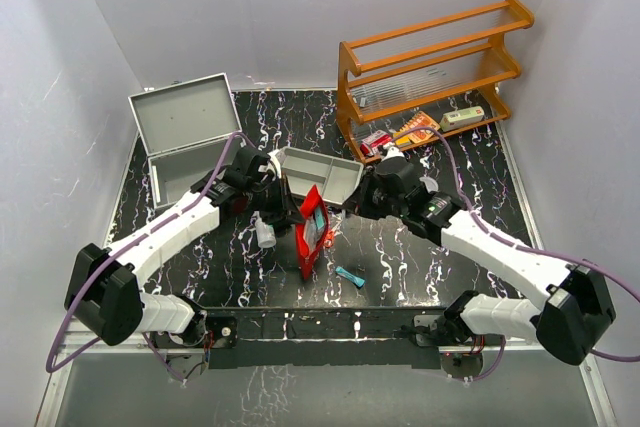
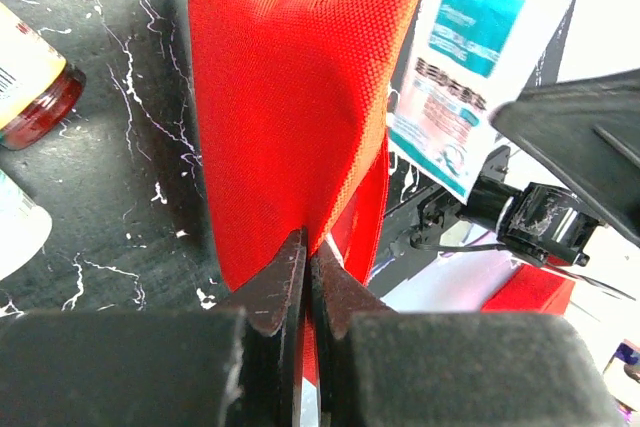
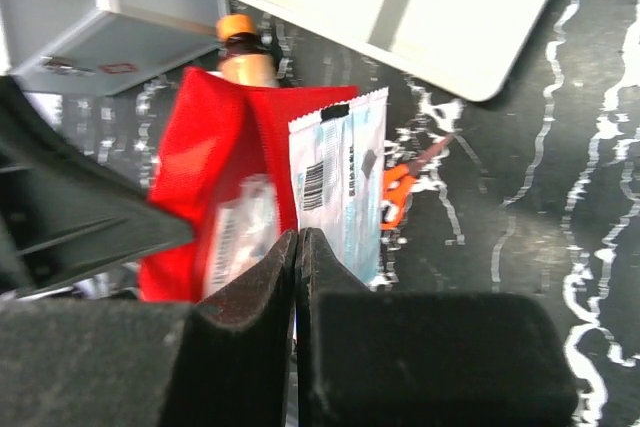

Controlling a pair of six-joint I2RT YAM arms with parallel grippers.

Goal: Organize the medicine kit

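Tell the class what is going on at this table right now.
The left robot arm holds a red fabric pouch upright. The left gripper's fingers are pinched shut on its fabric. The right gripper's are shut on a white-and-teal packet at its opening. The metal medicine kit stands open at the back left, with a grey divided tray nearby.

Silver-grey medicine kit (image 1: 185,137), lid open, back-left

Pinching pouch (image 1: 312,232) upright in left gripper (image 2: 308,252), just opposite right gripper (image 3: 297,242), with tray (image 1: 330,175) just beyond both, medicine kit (image 1: 185,127) beyond and left, rack (image 1: 430,87) beyond and right.
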